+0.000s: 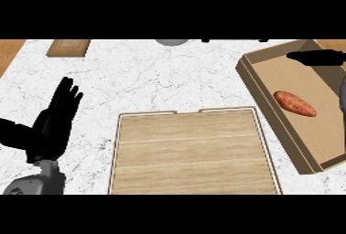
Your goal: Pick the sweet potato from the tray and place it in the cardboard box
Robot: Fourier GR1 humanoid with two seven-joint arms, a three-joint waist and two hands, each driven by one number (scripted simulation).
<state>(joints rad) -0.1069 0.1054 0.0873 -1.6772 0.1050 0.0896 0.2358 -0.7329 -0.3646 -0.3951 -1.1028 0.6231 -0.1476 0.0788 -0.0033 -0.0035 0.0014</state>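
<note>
Sweet potato lies on the floor of the box, at the right of the surface, touching no hand. We see our left hand at the left, fingers straight and spread, holding nothing. Our right hand shows over the box's far end, well apart from the potato; we cannot tell its fingers. The wooden tray sits in the middle.

One cam only, head-mounted, looking steeply down at counter; tray near 6 o'clock, cardboard box at 3.
</note>
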